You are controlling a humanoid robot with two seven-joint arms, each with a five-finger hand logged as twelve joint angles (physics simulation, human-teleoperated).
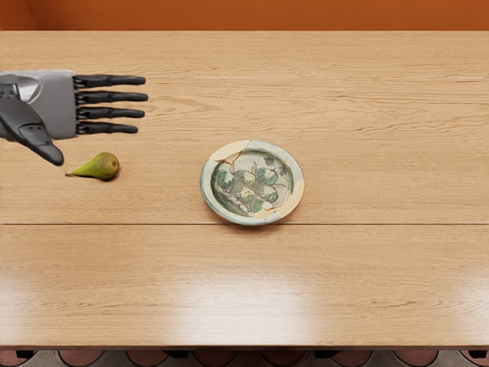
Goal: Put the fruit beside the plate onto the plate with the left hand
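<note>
Nearest the camera the wooden table [244,290] runs bare and glossy, with a seam across it just below the plate [205,183], a round dish with a pale rim and a green leafy pattern, lying flat near the middle. To the plate's left and well apart from it the pear [99,166] lies on its side on the bare wood, its thin stem end pointing left and its fat end toward the plate. It is not on the plate, so the whole move remains to be done. A little farther back, above the pear in the picture and apart from it, the left hand [65,107] hangs with its four fingers [114,97] stretched straight toward the right and its thumb [34,136] angled down toward the fruit; it is relaxed and holds nothing. The right arm does not show. The pear looks light, firm and smooth-skinned – likely to roll or slip from a loose pinch, and to bruise under a hard squeeze (a judgement, not a thing seen). The best hold is probably around the broad belly, fingers on one side and thumb on the other, not the tapered neck. Beyond the table's far edge stands an orange wall [244,14].
</note>
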